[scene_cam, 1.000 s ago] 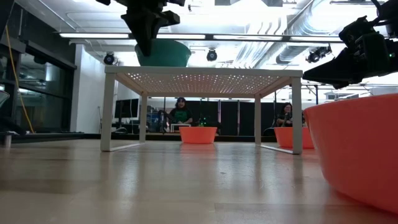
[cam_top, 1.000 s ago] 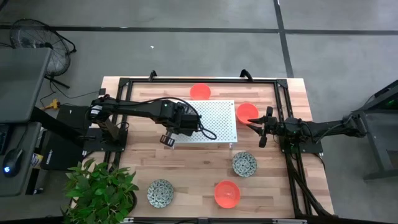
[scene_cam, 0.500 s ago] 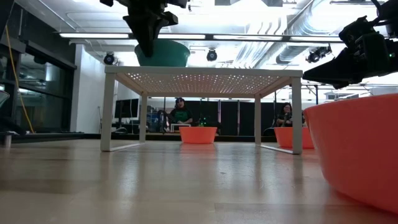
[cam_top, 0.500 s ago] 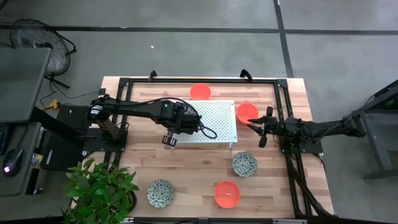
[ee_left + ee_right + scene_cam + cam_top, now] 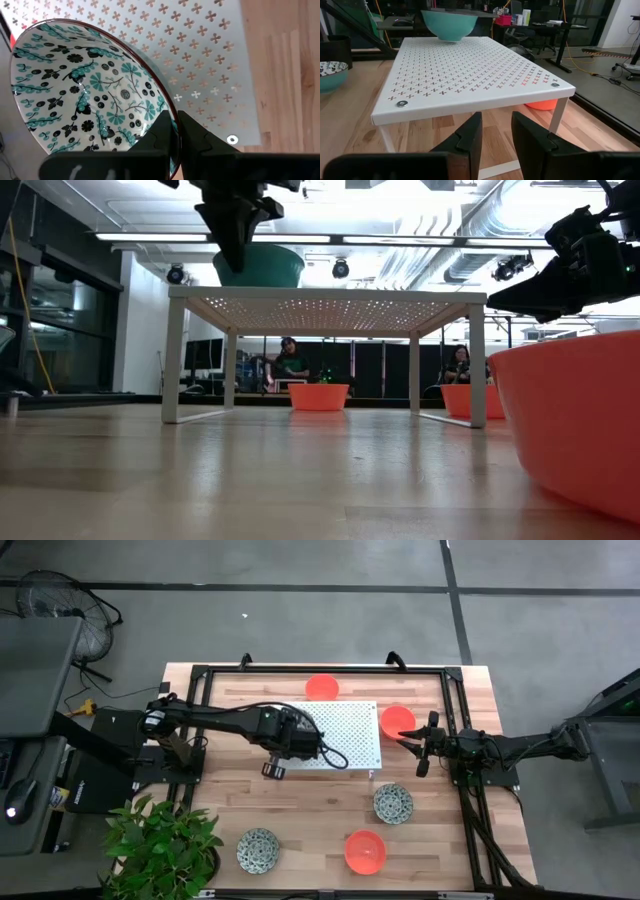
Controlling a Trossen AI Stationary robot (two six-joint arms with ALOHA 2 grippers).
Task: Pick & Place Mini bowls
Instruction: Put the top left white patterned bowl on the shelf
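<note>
Patterned mini bowl [image 5: 90,95] sat on the white platform [image 5: 345,735] near its left edge, rim clamped in our left claw [image 5: 172,130]. We judged it should settle flat before unclamping. Right claw [image 5: 495,132] waited apart.

Wooden desk [image 5: 300,800] carrying a white perforated platform [image 5: 350,735] with a patterned bowl [image 5: 85,95] in the left tool [image 5: 175,131]; three orange bowls [image 5: 365,851] and two patterned bowls [image 5: 258,849] around it.
</note>
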